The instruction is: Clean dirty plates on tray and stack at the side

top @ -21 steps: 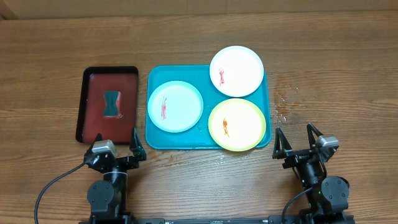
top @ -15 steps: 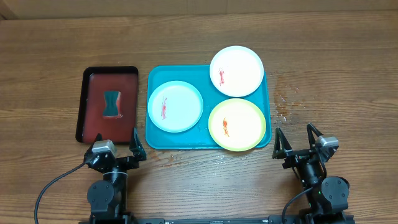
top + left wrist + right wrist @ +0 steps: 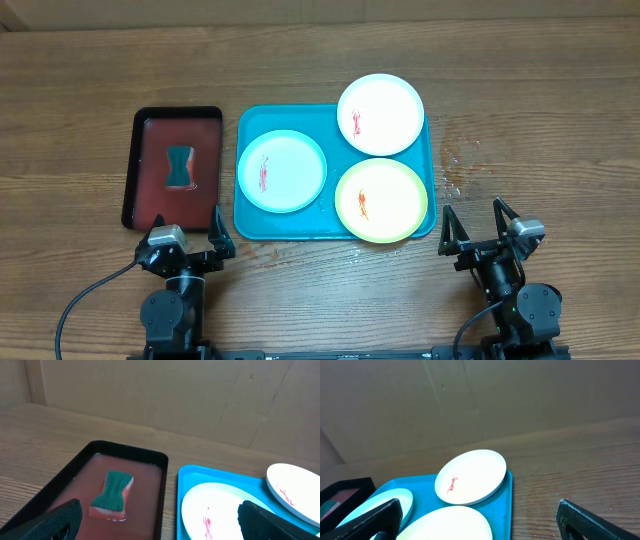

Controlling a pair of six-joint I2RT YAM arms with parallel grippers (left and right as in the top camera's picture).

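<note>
The turquoise tray (image 3: 250, 215) lies mid-table and holds three plates. The light blue plate (image 3: 282, 171) with a red smear is at its left, the white plate (image 3: 380, 114) with a red smear at its back right, the yellow-green plate (image 3: 381, 200) with an orange smear at its front right. My left gripper (image 3: 185, 237) is open and empty at the near edge, in front of the dark red tray. My right gripper (image 3: 477, 229) is open and empty, to the right of the turquoise tray's front corner. In the left wrist view the light blue plate (image 3: 215, 512) shows; in the right wrist view the white plate (image 3: 470, 476) shows.
A black-rimmed dark red tray (image 3: 148, 135) at the left holds liquid and a green-topped sponge (image 3: 180, 165). Water drops (image 3: 455, 160) lie on the wood right of the turquoise tray. A cardboard wall (image 3: 175, 395) stands behind the table.
</note>
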